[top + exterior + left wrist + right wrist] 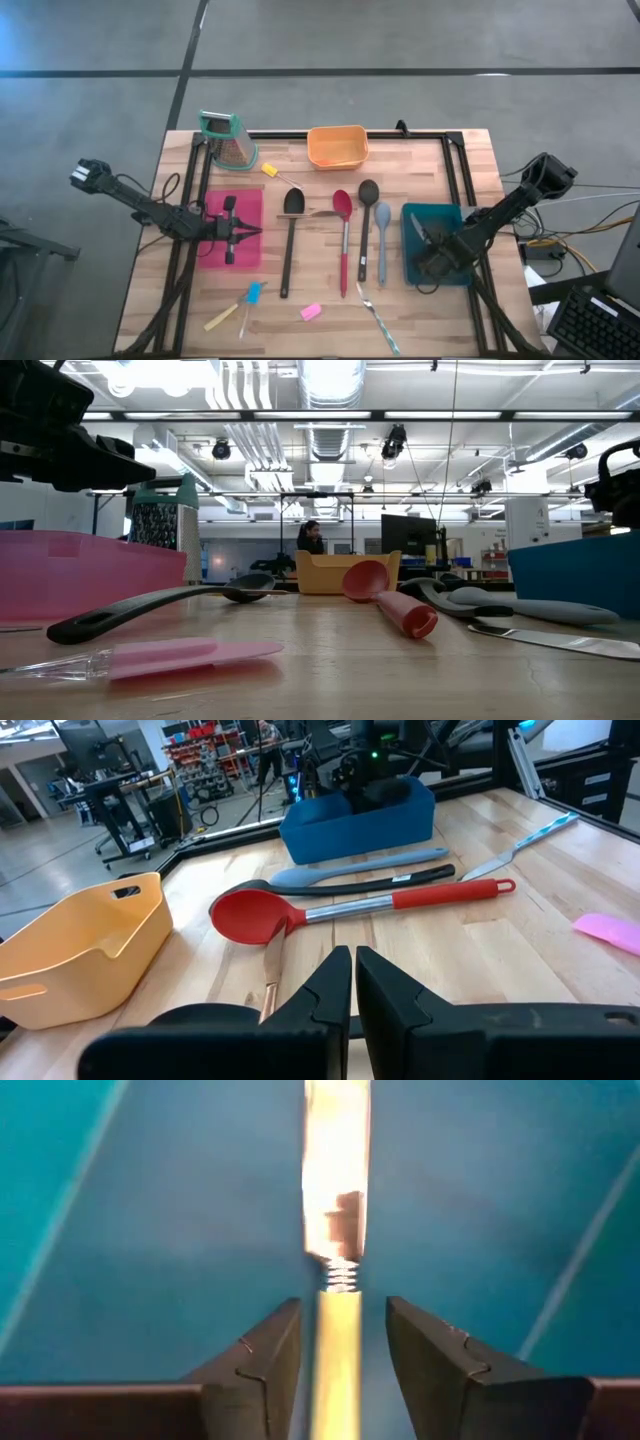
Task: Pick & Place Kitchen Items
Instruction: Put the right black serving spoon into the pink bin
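One metal knife (336, 1230) lies between the right end effector's (343, 1350) parted, untouching fingers.

A red spoon (343, 240), a black spoon (366, 220) and a pale-blue spoon (382, 240) lie on the light wooden surface (310, 285); the bins are pink (250, 205) and blue (410, 250).

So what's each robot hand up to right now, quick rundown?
Right hand open inside the blue bin, fingers clear of a metal knife lying in it. Left hand shut, empty, over the pink tray. Nothing in the way.
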Controlling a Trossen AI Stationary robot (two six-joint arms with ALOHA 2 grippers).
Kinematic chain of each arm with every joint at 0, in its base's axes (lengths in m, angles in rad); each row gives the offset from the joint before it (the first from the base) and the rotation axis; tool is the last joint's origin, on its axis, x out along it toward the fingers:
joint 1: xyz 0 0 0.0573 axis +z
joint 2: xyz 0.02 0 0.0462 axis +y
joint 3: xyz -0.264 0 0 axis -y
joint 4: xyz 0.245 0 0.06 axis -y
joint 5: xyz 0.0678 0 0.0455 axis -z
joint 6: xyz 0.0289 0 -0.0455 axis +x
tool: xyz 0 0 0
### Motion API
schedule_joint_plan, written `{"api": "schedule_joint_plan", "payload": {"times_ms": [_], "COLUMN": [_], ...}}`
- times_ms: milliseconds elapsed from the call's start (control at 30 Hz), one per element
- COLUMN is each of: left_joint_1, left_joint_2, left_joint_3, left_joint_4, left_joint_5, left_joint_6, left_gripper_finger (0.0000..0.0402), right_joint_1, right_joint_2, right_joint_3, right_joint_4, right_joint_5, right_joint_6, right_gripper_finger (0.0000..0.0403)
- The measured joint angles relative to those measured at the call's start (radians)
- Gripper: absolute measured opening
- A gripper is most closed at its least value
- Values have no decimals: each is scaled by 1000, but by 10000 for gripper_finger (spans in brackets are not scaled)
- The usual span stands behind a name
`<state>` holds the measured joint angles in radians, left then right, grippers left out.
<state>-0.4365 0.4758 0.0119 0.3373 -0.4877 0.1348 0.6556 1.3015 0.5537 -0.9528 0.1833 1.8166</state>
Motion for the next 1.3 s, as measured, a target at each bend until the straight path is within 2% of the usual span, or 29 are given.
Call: {"api": "schedule_joint_plan", "payload": {"times_ms": [133,400,600,700,867,1000,1300], "left_joint_1": [0,0,0,0,0,0,0], "left_joint_2": [0,0,0,0,0,0,0], "left_joint_3": [0,0,0,0,0,0,0], "left_joint_4": [-1,-3,-3,-3,-3,-3,-2], "left_joint_5": [0,0,0,0,0,0,0], "left_joint_6": [0,0,0,0,0,0,0], "left_gripper_finger": [23,23,23,23,23,23,23], "right_joint_1": [1,1,1,1,1,1,0], "right_joint_2": [-8,-11,-12,-12,-12,-12,-11], "right_joint_3": [15,114,233,287,376,439,526], "right_joint_4": [-44,-130,-197,-196,-192,-176,-104], "right_joint_5": [42,180,325,430,611,707,894], "right_joint_6": [17,-21,-76,-130,-233,-331,-712], "right_gripper_finger": [140,101,67,52,33,24,9]}}
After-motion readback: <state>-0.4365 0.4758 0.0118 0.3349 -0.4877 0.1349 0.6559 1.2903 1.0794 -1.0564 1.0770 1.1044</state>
